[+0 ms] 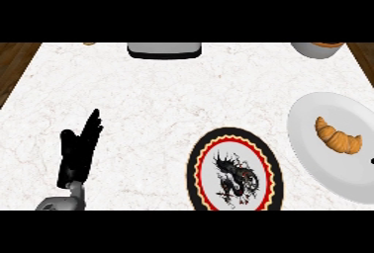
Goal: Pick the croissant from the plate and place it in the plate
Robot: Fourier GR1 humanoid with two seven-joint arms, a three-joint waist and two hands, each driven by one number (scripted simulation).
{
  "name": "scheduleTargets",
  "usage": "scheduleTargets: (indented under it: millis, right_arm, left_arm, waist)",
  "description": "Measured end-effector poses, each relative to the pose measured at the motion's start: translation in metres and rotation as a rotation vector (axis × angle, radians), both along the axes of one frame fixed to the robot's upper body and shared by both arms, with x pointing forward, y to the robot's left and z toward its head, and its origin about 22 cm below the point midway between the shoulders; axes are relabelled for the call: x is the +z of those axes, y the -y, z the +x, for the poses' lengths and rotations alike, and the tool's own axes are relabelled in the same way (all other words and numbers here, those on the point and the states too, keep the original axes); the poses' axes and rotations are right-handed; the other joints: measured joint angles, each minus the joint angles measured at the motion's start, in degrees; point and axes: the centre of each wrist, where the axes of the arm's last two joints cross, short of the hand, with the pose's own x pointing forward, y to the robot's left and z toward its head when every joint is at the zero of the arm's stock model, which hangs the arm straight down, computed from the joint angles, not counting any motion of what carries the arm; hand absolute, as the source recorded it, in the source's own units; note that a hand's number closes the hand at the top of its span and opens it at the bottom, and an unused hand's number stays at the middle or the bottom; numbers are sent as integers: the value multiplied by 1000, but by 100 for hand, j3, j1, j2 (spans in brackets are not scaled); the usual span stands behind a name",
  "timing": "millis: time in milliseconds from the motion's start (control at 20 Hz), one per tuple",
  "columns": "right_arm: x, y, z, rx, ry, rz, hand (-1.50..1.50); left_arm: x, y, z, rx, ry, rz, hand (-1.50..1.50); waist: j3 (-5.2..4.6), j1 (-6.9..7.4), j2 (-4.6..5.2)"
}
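A golden-brown croissant (337, 135) lies on a plain white plate (321, 163) at the right edge of the counter. Just left of it sits a second plate (199, 168) with a black rim, a red ring and a dark dragon picture in its middle; nothing lies on it. My left hand (76, 154) rests at the lower left with its fingers straight and pointing away from me, holding nothing. It is far from both plates. A tiny black speck at the right edge beside the white plate may be part of my right hand, but no hand can be made out there.
A grey appliance (163, 50) stands at the counter's far edge, centre. A pale bowl-like container (318, 49) sits at the far right corner. A small brown item (89, 43) shows at the far left. Dark wood borders the marble top on both sides.
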Motion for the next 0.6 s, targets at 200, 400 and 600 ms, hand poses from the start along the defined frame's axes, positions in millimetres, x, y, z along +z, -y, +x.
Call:
scheduleTargets:
  millis: [200, 400, 600]
  right_arm:
    - [-7, 0, 0, -3, 7, -11, -150]
    - [-16, -9, 6, -30, -17, -38, -150]
    - [-20, -9, 9, -69, -40, -74, -150]
  left_arm:
    - [-5, -2, 1, 2, 4, 0, 0]
    - [-9, -1, -2, -4, -1, -4, 0]
    - [-2, -3, -1, -2, 1, -6, 0]
  waist:
    - [0, 5, 0]
    - [-1, 8, 0]
    - [1, 18, 2]
